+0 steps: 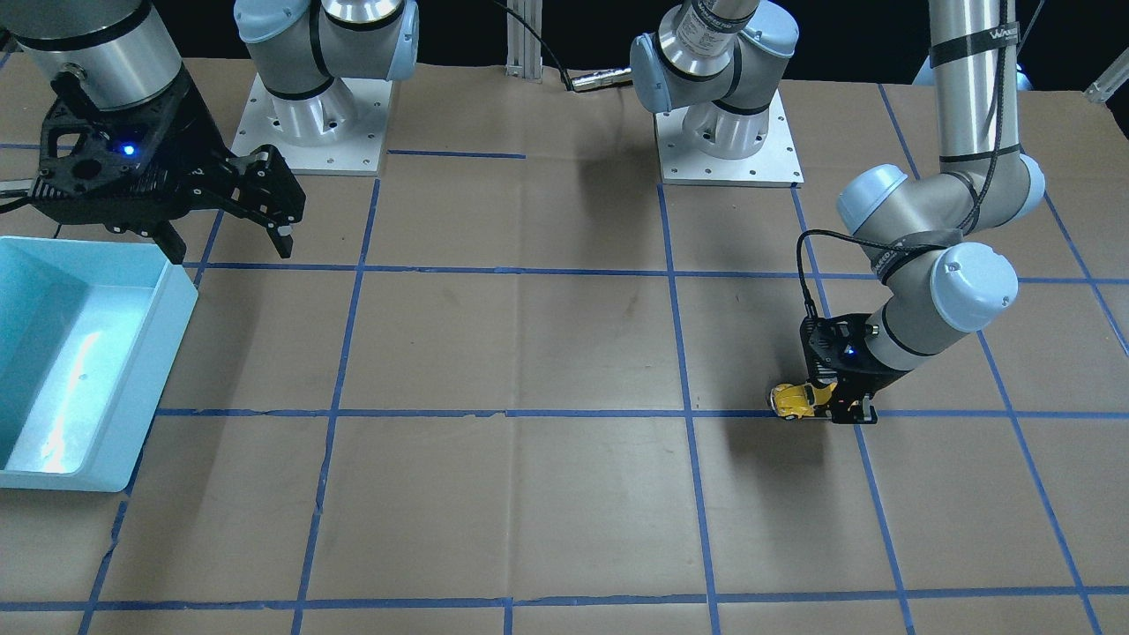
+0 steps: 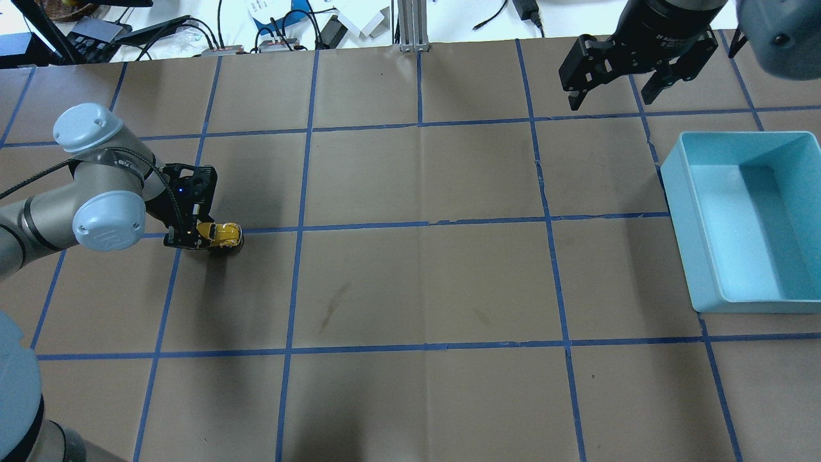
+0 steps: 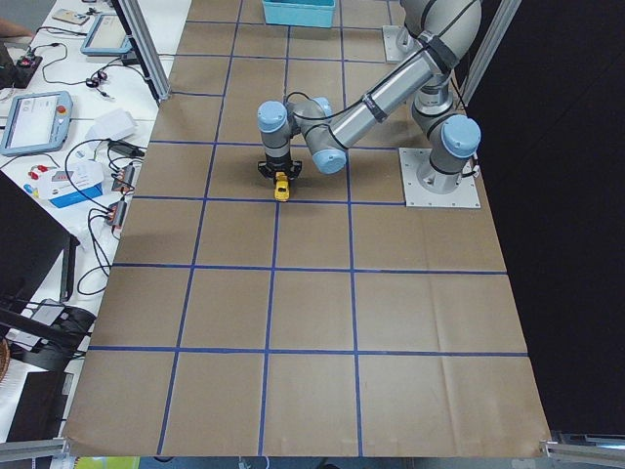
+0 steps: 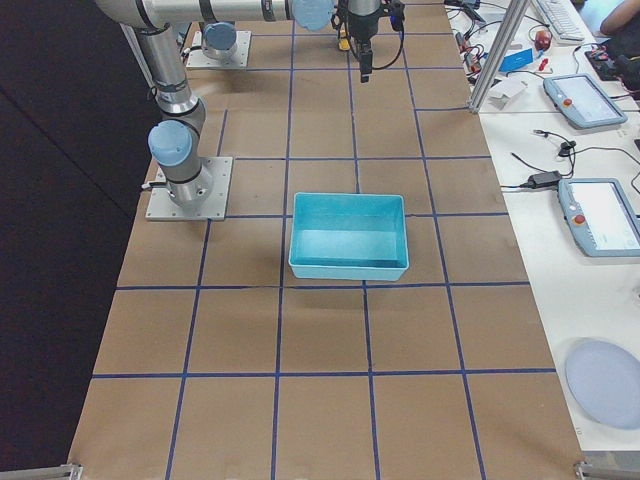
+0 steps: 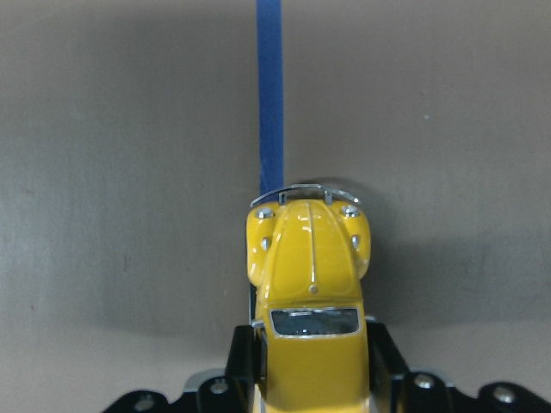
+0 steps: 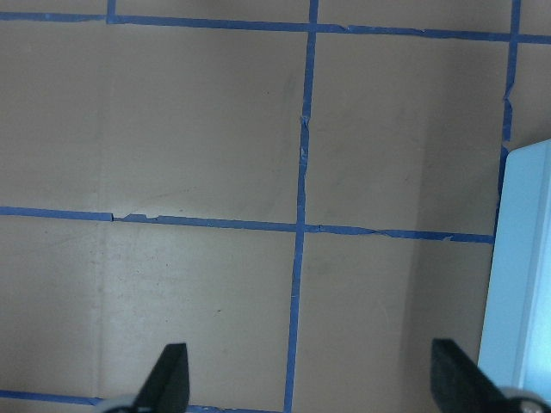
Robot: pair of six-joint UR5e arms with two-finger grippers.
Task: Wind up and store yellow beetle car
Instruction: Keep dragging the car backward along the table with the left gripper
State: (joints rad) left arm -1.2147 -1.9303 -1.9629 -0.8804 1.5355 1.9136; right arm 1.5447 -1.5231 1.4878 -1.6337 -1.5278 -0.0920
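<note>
Tiny glossy yellow beetle car (image 2: 226,234) on left half of brown paper-covered desk (image 2: 417,282); left gripper (image 1: 829,406) clamped on its rear. Right gripper (image 2: 610,96) spread wide, raised near light blue plastic bin (image 2: 689,237), right half.

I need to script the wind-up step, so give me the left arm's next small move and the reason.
Probably drag the yellow beetle car backward along the table, wheels pressed down, to wind it. The left gripper is shut on its rear, nose pointing away along the blue tape line.
</note>
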